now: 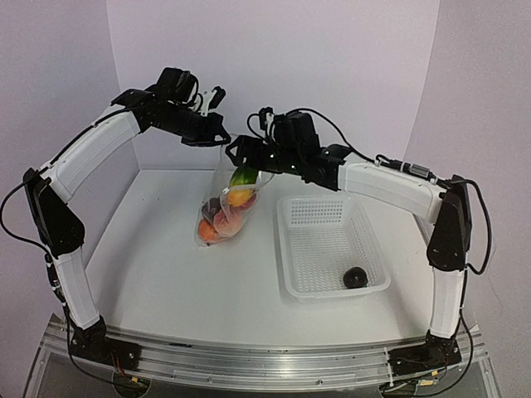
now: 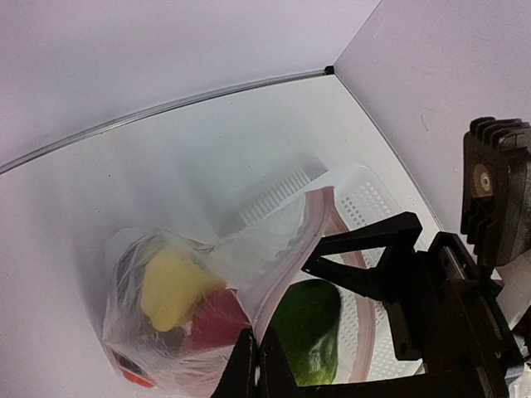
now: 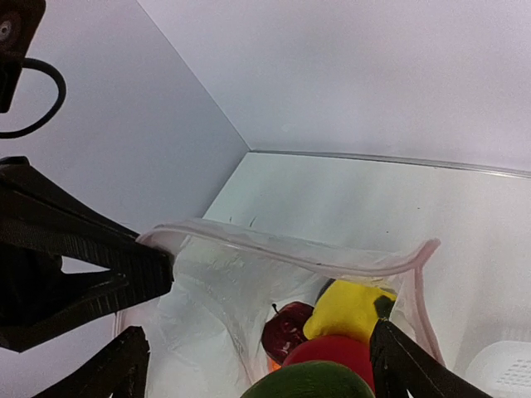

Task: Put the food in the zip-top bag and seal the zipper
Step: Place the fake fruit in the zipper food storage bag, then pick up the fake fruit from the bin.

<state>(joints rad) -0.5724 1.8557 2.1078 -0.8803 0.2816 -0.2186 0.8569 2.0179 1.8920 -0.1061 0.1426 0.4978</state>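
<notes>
Zip-top bag point(image 1: 222, 217) hangs upright over the counter point(image 1: 166, 274), mouth up, its belly low against the surface; whether it rests its weight there, you cannot tell. Most of the food point(image 1: 226, 222) sits packed in the bottom: the yellow pepper point(image 3: 348, 307) and red and orange pieces show through the film. The green mango point(image 1: 243, 176) is at the mouth, partly inside it.

The zipper point(image 3: 282, 253) runs as a pinkish strip around the gaping mouth, unsealed along all you can see.

Left tool point(image 1: 220, 139): closed tight, pinching the bag's mouth edge and carrying the bag from there. Right tool point(image 1: 242, 159): directly above the mouth, jaws spread wide on either side of the mango, with a gap showing on 1 side, so read it as not clamping the fruit.

Step in hand: loading, at the drop of the mango. Judged about 1 piece short of full, since 1 dark mangosteen point(image 1: 356, 277) lies in the white basket point(image 1: 284, 249) just right of the bag.

Next move, as a judgement: lift the right tool clear of the mouth without snagging the film, fetch the mangosteen, and keep the left pinch steady so the mouth stays open. Sealing comes after.
</notes>
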